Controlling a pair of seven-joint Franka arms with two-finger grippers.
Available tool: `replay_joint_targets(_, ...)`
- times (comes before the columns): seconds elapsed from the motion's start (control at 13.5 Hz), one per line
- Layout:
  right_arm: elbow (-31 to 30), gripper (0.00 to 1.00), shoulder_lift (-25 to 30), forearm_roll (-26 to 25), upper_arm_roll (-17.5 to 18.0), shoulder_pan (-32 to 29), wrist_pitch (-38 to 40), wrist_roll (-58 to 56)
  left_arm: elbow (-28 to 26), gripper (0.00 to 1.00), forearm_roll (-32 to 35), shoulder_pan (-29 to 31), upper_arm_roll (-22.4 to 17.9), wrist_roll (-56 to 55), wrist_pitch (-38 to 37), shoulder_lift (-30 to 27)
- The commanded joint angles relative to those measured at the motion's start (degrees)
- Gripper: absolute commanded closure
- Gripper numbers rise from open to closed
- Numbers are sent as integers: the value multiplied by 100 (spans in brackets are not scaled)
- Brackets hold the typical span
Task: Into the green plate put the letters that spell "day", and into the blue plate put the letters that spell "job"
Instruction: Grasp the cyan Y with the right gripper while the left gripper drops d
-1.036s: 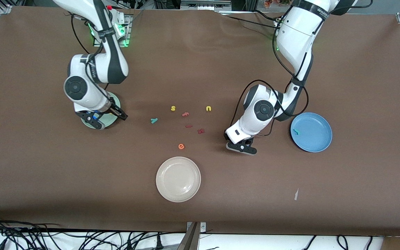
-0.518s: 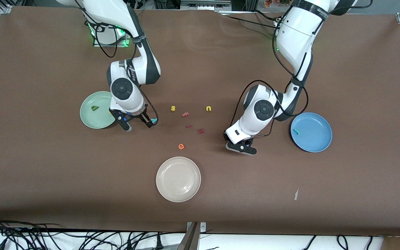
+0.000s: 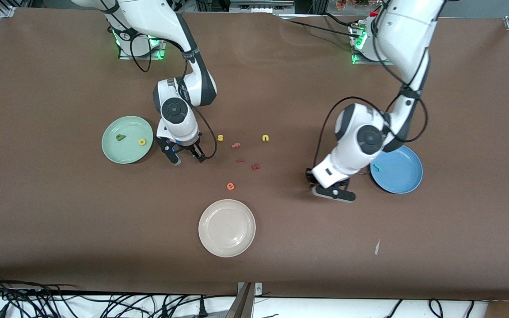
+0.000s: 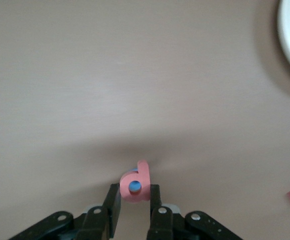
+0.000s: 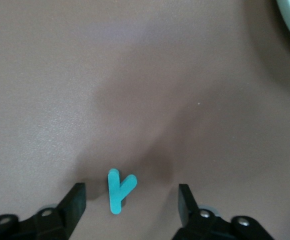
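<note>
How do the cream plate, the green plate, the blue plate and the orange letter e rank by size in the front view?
Largest to smallest:
1. cream plate, though it lies nearest the camera
2. blue plate and green plate, about alike
3. orange e

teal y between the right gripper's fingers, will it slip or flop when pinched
The teal y lies flat on the table, thin and small, so probably light and easily nudged. Its narrow arms offer the right gripper little to pinch; it may twist.

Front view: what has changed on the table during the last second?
The right tool moved from the pale green plate to straddle the teal foam "y", open. The left tool, shut on a salmon-pink foam "b", shifted toward the round blue plate. Everything else stayed.
</note>
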State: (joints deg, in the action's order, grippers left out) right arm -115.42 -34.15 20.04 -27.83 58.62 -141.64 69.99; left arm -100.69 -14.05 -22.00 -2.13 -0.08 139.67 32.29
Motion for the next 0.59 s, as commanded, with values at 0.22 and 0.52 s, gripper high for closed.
replay_joint_targets(0.22, 89, 64, -153, 114, 32, 9, -179, 59, -1627, 90, -124, 1030, 37, 1754, -10, -1189)
replay_joint_targets(0.52, 107, 82, -110, 114, 23, 1, -119, -20, -2130, 90, 146, 1461, -225, 2704, -19, -1488)
